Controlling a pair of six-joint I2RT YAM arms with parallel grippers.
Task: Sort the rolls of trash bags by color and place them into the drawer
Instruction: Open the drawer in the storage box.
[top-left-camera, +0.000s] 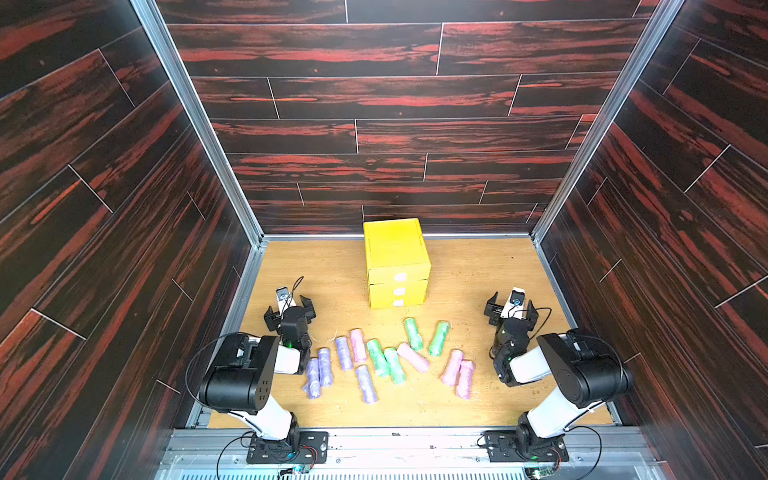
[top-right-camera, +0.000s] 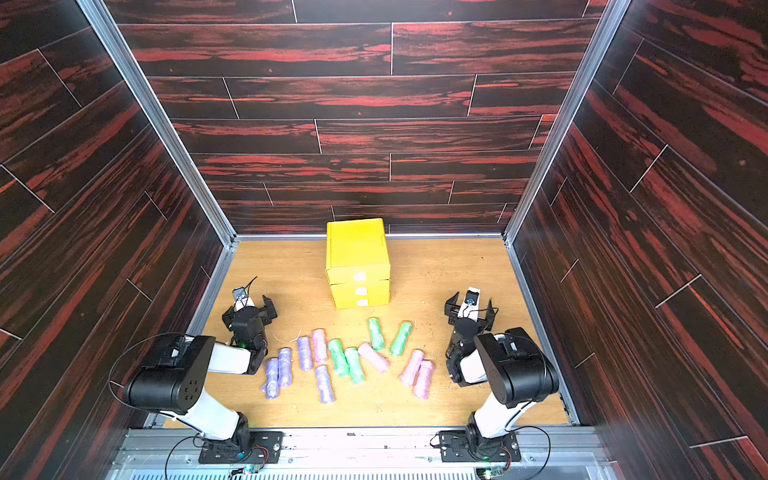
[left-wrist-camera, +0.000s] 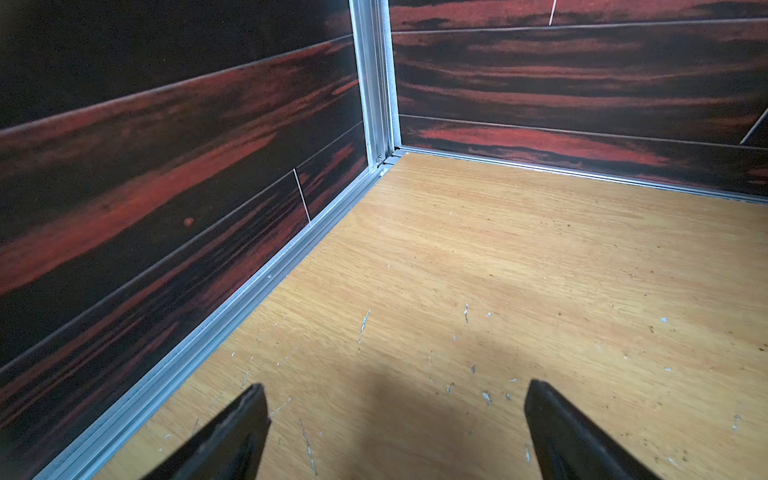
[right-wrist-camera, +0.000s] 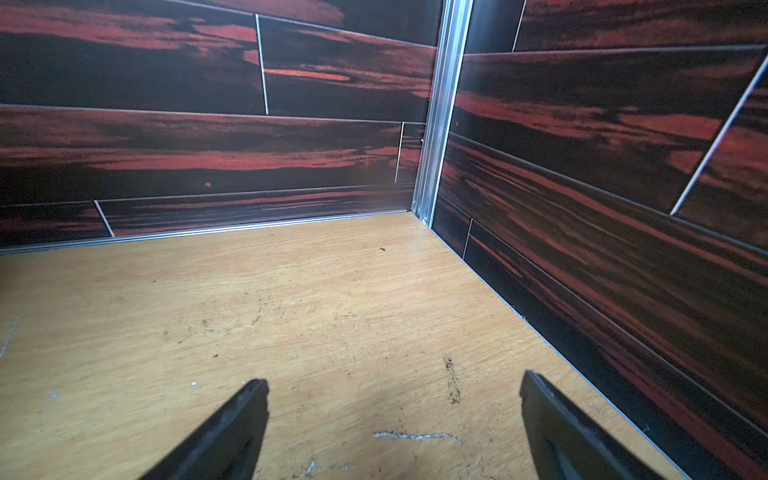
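Observation:
The yellow drawer (top-left-camera: 397, 266) (top-right-camera: 358, 266) stands at the back middle of the wooden floor, its three fronts shut. In front of it the rolls of trash bags lie loose: purple ones (top-left-camera: 325, 368) on the left, green ones (top-left-camera: 395, 365) in the middle, pink ones (top-left-camera: 464, 379) on the right, with one pink roll (top-left-camera: 358, 345) among the purple. My left gripper (top-left-camera: 289, 312) (left-wrist-camera: 395, 386) hovers open and empty left of the rolls. My right gripper (top-left-camera: 513, 309) (right-wrist-camera: 394, 378) hovers open and empty to their right. Neither wrist view shows a roll.
Dark red wood-patterned walls (top-left-camera: 124, 249) with aluminium frame rails (left-wrist-camera: 249, 303) close in the floor on three sides. The left gripper faces the back left corner (left-wrist-camera: 384, 160), the right gripper the back right corner (right-wrist-camera: 422, 214). Both arm bases (top-left-camera: 286, 446) sit at the front rail.

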